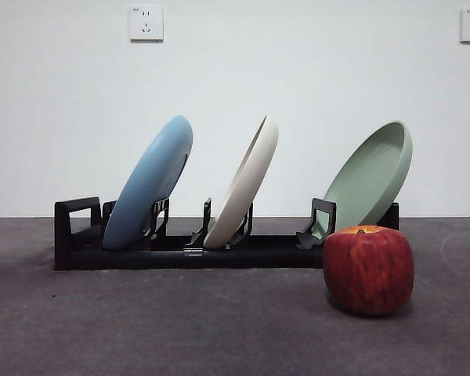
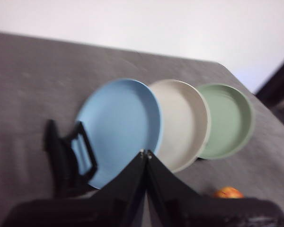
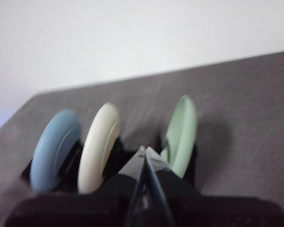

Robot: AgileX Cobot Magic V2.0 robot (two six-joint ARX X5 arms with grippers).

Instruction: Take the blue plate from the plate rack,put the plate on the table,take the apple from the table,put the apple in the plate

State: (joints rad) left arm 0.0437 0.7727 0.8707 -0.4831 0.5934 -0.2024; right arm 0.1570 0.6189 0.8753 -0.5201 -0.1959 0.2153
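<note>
Leaning in the rack point(image 1: 219, 254), the blue plate point(image 1: 149, 184) stands at one end. On the table point(image 1: 180, 329) sits the apple point(image 1: 369, 269). Both the left gripper point(image 2: 145, 153) and right gripper point(image 3: 144, 149) are closed, holding nothing.

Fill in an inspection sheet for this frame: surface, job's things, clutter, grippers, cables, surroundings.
Surface: dark grey table, matte, nothing spilled.
Job's things: blue plate stands tilted in the end slot of the plate rack, not yet taken. Apple sits on the table in front of the rack's other end, stem dimple up.
Clutter: cream-white plate in the middle slot, sage-green plate in the slot behind the apple; both tilted like the blue one.
Grippers: left gripper and right gripper both shut, holding nothing, clear of the rack.
Cables: nothing seen.
Surroundings: white wall with two sockets.
</note>
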